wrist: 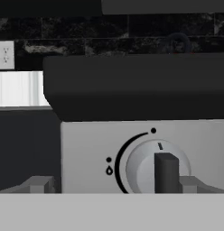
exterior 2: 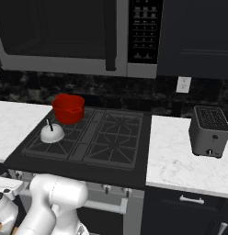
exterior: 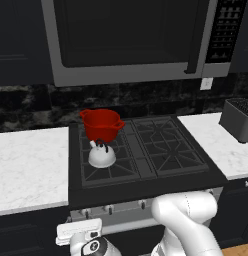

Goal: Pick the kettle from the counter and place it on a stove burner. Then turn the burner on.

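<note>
Kettle [exterior: 102, 156] sits upright on the front-left stove burner [exterior: 107, 165] of the black cooktop [exterior: 171, 145], just in front of the red pot [exterior: 101, 124]. Low at the stove's front, the gripper [wrist: 113, 185] faces a silver knob [wrist: 157, 167], its jaws spread wide, grasping nothing.

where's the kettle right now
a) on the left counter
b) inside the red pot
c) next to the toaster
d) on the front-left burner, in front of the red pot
d: the kettle sits on the grate of the front-left burner, just in front of the red pot on the rear-left burner, not on either counter.
</note>
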